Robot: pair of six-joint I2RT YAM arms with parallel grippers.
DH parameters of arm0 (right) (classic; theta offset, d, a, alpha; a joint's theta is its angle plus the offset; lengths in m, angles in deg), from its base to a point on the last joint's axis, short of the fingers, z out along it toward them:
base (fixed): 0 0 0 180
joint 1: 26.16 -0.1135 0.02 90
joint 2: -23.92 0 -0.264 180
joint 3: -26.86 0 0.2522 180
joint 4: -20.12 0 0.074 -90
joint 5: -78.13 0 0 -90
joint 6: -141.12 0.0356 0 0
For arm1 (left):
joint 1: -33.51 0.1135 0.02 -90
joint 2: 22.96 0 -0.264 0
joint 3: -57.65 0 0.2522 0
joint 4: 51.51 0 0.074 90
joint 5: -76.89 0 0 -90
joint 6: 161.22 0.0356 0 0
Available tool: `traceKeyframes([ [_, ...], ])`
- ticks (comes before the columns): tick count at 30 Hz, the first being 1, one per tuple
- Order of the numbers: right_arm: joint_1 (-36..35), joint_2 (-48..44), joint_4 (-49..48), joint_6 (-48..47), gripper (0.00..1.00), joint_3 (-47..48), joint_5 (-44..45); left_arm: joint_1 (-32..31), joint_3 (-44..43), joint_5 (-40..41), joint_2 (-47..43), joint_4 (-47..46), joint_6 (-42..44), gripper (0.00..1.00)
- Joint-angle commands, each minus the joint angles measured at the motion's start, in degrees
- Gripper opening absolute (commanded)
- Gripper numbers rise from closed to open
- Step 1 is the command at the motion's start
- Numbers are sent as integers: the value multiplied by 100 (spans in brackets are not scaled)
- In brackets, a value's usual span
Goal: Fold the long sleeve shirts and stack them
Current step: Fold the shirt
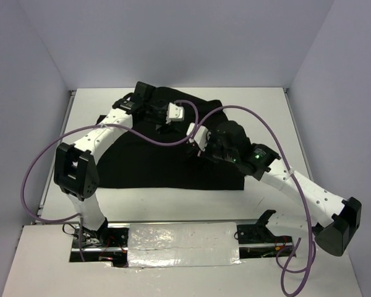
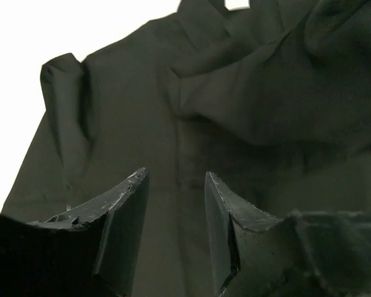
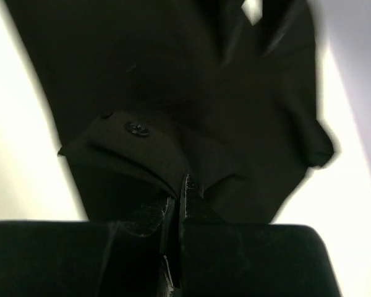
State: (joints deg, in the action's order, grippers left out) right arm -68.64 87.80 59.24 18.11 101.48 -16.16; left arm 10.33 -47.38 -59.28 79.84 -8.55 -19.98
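One black long sleeve shirt lies spread over the middle of the white table. My left gripper hangs over its far part, jaws open with only flat cloth showing between them. My right gripper is high over the shirt's right half and is shut on a raised fold of the fabric. A buttoned cuff lies just ahead of its fingertips. The rest of the shirt stretches away beyond it.
Purple cables loop from both arms over the table's left side and the shirt. A strip of silver tape covers the near edge between the arm bases. Pale walls close in the back and both sides.
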Motion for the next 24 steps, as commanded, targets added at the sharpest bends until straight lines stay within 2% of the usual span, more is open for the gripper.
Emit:
traceKeyframes([
  [1, -199, 107, 809, 461, 0, -136, -141, -73, 170, -226, -488, 710, 1017, 54],
  [6, -410, 379, 1207, 805, 0, -407, -291, -90, 609, -68, -656, 799, 1178, 55],
  [11, -498, 661, 1656, 1200, 0, -487, -370, -90, 680, 82, -586, 632, 809, 55],
  [13, -524, 653, 1586, 1420, 7, -662, -370, -90, 697, 56, -568, 536, 440, 55],
  [14, -533, 635, 1507, 1482, 16, -742, -362, -90, 741, 56, -577, 291, 291, 54],
  [15, -533, 565, 1419, 1587, 42, -864, -440, -82, 863, 64, -595, 132, 124, 54],
  [16, -533, 512, 1262, 1640, 47, -918, -484, -81, 934, 134, -630, -243, -278, 54],
  [17, -533, 390, 1191, 1693, 57, -979, -519, -81, 1057, 196, -639, -430, -499, 54],
  [18, -533, 293, 1042, 1798, 60, -1023, -511, -73, 1093, 249, -648, -562, -867, 55],
  [19, -533, 188, 980, 1842, 99, -1102, -476, -81, 1119, 432, -648, -807, -1062, 55],
  [20, -533, -66, 892, 1930, 100, -1129, -345, -81, 1180, 573, -656, -958, -1516, 55],
  [24, -490, -998, 436, 2228, 100, -1295, 7, -81, 1199, 1530, -621, -1433, -2407, 55],
])
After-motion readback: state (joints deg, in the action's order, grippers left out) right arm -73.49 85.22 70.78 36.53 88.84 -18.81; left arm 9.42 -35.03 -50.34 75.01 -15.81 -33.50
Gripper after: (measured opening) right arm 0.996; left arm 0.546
